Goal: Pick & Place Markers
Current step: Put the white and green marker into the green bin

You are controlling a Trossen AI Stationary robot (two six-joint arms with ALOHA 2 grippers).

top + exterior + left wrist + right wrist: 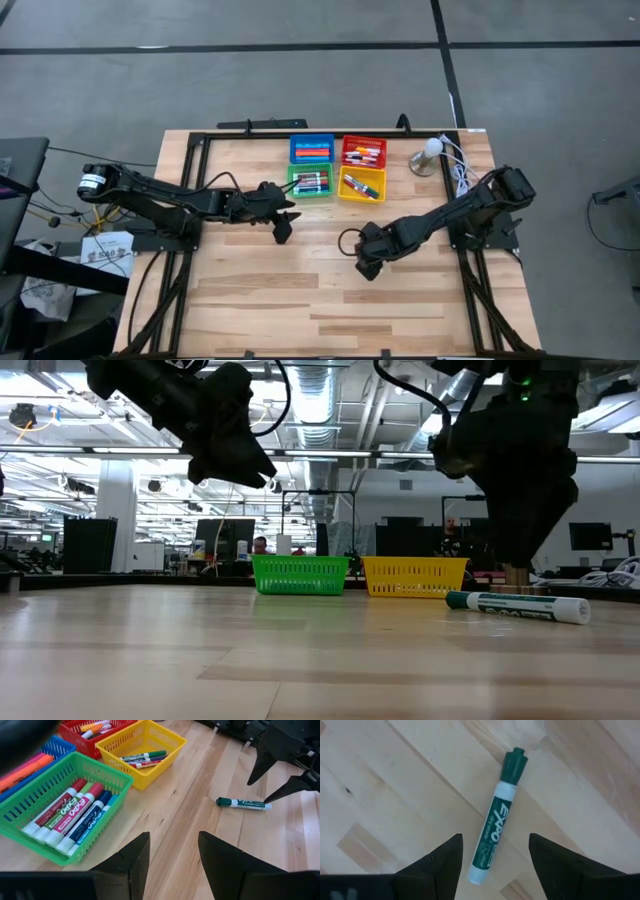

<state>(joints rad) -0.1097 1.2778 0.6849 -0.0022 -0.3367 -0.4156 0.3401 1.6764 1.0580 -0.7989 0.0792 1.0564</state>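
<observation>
While the right gripper (492, 857) hangs right over a lone green-capped marker (497, 832) lying flat on the bare wooden table (250, 300), its fingers are spread apart, nothing between them. Over by the green bin (60, 795) full of markers (67, 815), the left gripper (172, 852) hovers, fingers parted, empty too.
</observation>
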